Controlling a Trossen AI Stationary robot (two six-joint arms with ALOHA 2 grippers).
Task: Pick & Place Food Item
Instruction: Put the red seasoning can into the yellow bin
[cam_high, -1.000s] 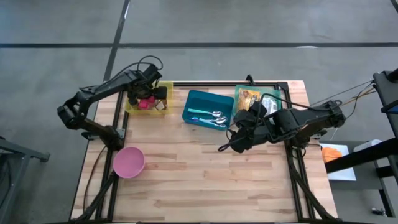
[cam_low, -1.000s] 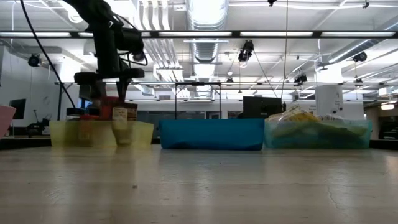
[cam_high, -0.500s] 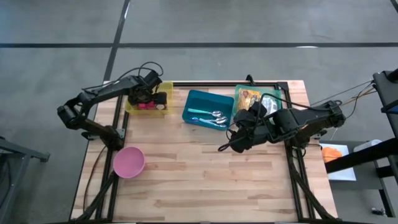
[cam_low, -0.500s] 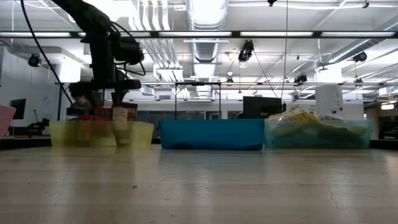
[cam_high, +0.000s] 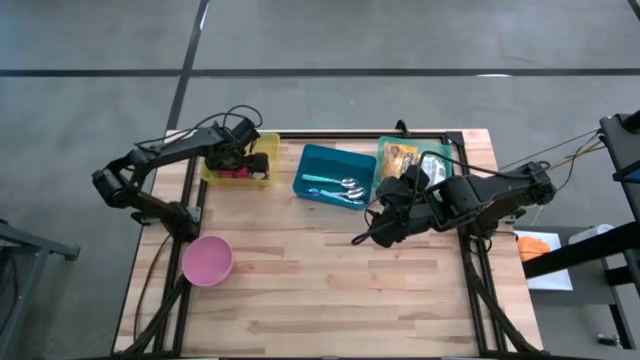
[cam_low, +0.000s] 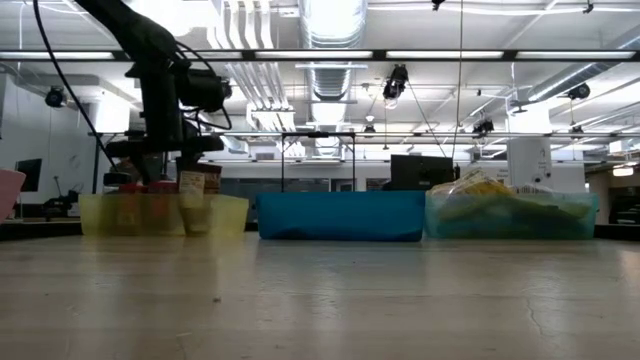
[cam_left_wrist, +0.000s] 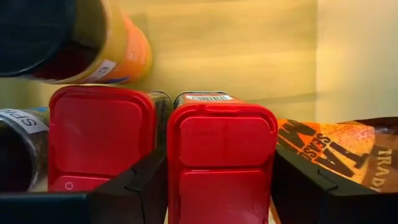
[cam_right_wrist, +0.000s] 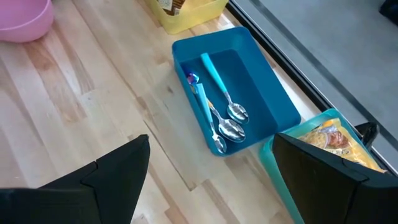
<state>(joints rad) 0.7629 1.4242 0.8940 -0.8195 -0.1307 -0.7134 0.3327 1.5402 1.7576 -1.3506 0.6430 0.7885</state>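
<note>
- Jars crowd the yellow bin (cam_high: 258, 172) at the table's far left, where the left gripper (cam_left_wrist: 221, 186) hangs low, its fingers (cam_left_wrist: 134, 186) straddling a red-lidded jar (cam_left_wrist: 222, 163); whether they press it cannot be told.
- A second red-lidded jar (cam_left_wrist: 99, 138) stands touching the first; labels nearby are cut off and only partly readable.
- The right gripper (cam_right_wrist: 208, 180) hovers with fingers spread and empty near the blue tray (cam_high: 310, 160) of spoons (cam_right_wrist: 227, 124).
- A teal bin (cam_high: 445, 158) of packets is partly hidden under the right arm.
- A pink bowl (cam_high: 207, 260) sits on the wooden table (cam_high: 320, 290); ceiling lights line the room behind.
</note>
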